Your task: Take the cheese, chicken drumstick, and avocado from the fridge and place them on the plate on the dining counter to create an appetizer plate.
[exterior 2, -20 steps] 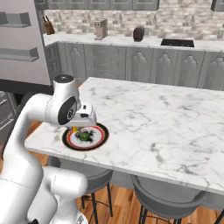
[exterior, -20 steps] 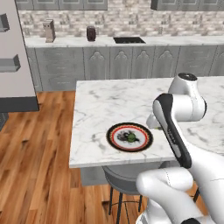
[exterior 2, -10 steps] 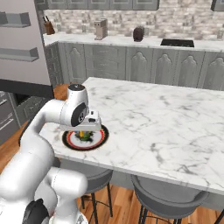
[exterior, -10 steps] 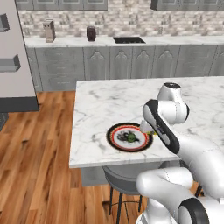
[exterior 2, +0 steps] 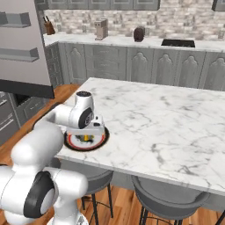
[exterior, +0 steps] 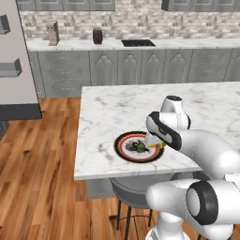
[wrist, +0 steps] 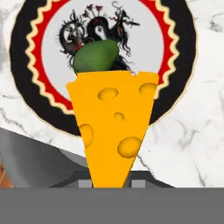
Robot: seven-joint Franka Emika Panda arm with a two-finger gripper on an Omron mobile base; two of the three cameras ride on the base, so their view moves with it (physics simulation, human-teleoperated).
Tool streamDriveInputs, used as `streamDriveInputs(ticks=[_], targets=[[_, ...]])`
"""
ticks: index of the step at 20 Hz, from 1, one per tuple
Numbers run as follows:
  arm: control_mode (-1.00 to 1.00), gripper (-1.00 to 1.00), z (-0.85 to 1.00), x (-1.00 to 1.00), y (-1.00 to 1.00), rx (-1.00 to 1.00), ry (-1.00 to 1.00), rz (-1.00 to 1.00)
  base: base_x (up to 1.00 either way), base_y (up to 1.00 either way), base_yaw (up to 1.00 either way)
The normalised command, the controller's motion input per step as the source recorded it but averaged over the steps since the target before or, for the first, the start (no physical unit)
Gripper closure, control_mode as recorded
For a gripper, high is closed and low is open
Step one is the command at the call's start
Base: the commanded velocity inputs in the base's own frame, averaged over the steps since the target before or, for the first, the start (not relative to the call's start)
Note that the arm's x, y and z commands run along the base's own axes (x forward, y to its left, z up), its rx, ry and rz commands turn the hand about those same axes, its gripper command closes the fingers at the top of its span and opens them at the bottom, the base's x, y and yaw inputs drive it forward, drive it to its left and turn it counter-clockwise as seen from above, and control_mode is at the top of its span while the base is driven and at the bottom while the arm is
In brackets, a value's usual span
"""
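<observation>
Yellow cheese, apparently clamped in the end effector, has come down low over the plate on the marble surface, beside the avocado; release looks next.

Arm low over the plate at the counter's near edge

The plate lies on the marble counter near its front edge, with the green avocado on its centre. The white arm bends down from the lower right, and its gripper hangs over the plate's right side with the yellow cheese at its tip, just beside the avocado. A grey stool stands under the counter edge. The fridge door stands at the left.
</observation>
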Motion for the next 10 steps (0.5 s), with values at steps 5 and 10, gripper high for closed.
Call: streamDriveInputs(ticks=[5, 10], targets=[[-1.00, 1.00, -0.27, 0.33, -0.06, 0.00, 0.01, 0.00, 0.00, 0.00, 0.00], [-1.00, 1.00, -0.14, 0.15, -0.32, 0.00, 0.00, -0.02, 0.00, 0.00, 0.00]])
